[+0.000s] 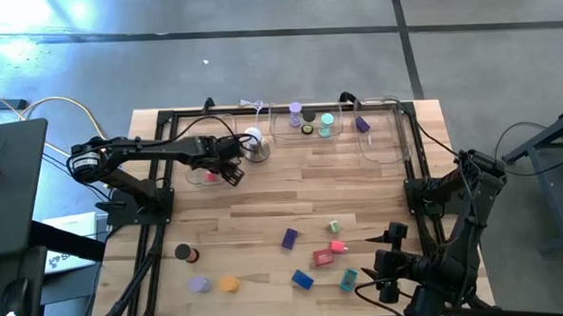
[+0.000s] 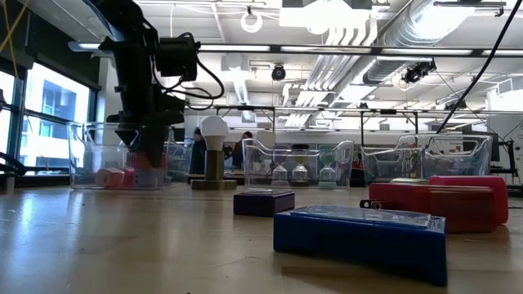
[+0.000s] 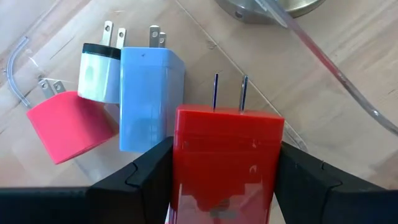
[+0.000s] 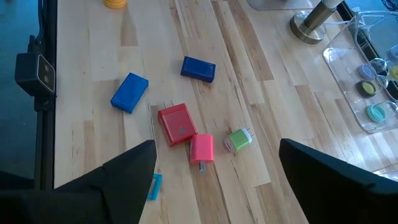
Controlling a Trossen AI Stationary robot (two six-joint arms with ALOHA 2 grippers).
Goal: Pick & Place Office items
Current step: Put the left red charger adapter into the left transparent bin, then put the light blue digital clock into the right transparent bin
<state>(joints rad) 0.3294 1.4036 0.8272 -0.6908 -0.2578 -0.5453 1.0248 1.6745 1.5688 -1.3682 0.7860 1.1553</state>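
Currently the left gripper (image 1: 233, 172) hangs over the far-left clear tray (image 1: 199, 181), and its jaws are closed on a red plug block (image 3: 227, 158) with two metal prongs pointing away from the wrist. In that tray lie a light blue plug block (image 3: 148, 99), a white and green plug (image 3: 99, 74) and a pink plug block (image 3: 67, 127), all touching or just beside one another. A white dome lamp on a metal base (image 1: 254, 145) stands just to the right of this tray.

The right gripper (image 1: 386, 258) waits at the near right corner of the table (image 1: 265, 216), with its jaws spread wide and holding nothing.

On the near part of the table lie a purple block (image 1: 290, 238), a red block (image 1: 323, 257), a pink block (image 1: 338, 246), a blue block (image 1: 302, 279) and a small green plug (image 1: 334, 227). At the near left lie a black roll (image 1: 183, 252), a lilac roll (image 1: 199, 284) and an orange roll (image 1: 230, 285). The far middle tray (image 1: 304, 133) holds several small sand timers.
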